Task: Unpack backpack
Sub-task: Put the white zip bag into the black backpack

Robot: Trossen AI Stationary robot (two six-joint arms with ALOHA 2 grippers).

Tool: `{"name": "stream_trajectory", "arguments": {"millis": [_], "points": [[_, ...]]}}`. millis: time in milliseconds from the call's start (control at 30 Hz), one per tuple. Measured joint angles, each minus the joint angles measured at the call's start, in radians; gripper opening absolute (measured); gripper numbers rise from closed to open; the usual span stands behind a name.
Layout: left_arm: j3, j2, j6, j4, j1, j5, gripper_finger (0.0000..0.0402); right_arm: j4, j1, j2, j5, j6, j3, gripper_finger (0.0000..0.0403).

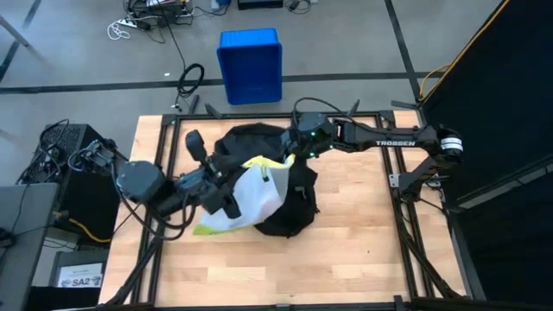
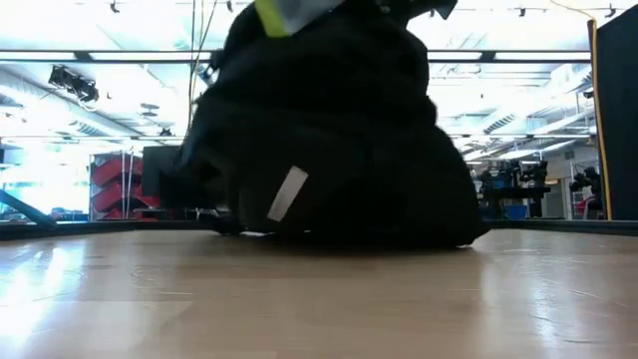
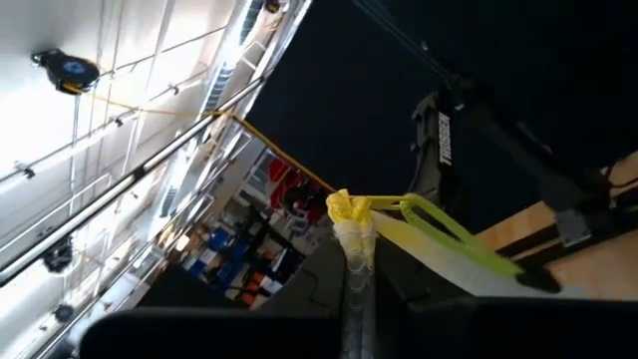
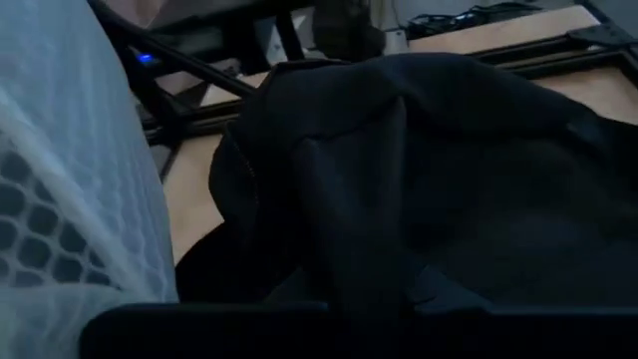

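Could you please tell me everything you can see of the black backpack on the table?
The backpack is black, soft-looking fabric, slumped in a rumpled mound near the middle of the wooden table. The low view shows a small pale strip on its side. A white mesh bag with yellow-green trim hangs above its left side. The left pincer is at that bag; the right pincer is at the backpack's far edge.

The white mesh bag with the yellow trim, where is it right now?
In the high view the white bag hangs from the left gripper above the backpack mid-table, on its left side, between the left gripper and the right gripper.
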Motion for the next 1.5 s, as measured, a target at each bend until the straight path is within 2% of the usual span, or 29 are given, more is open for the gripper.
{"name": "stream_trajectory", "arguments": {"millis": [300,433,633,1000,1233,1300,1400,1500], "points": [[0.0,0.002,-0.116,-0.29,0.071,0.182,0.0,-0.08,0.023,-0.003,-0.01,-0.03,0.104,0.0],[-0.001,0.002,-0.212,-0.426,0.099,0.246,0.0,-0.128,0.033,-0.004,-0.014,-0.048,0.164,0.0],[-0.001,0.013,-0.373,-0.601,0.14,0.419,0.0,-0.149,0.048,-0.004,-0.024,-0.057,0.228,0.0],[-0.001,0.112,-0.531,-0.776,0.232,0.418,0.0,-0.201,0.074,-0.004,-0.003,-0.06,0.31,0.0],[-0.002,0.138,-0.585,-0.818,0.282,0.267,0.0,-0.226,0.079,-0.005,0.027,-0.049,0.312,0.0],[-0.003,0.138,-0.598,-0.807,0.298,0.303,0.0,-0.238,0.079,-0.005,0.034,-0.049,0.312,0.0],[-0.001,0.161,-0.607,-0.772,0.324,0.409,0.0,-0.244,0.079,-0.006,0.018,-0.048,0.312,0.0],[0.0,0.215,-0.607,-0.755,0.35,0.431,0.0,-0.26,0.079,-0.006,0.016,-0.049,0.312,0.0]]}}
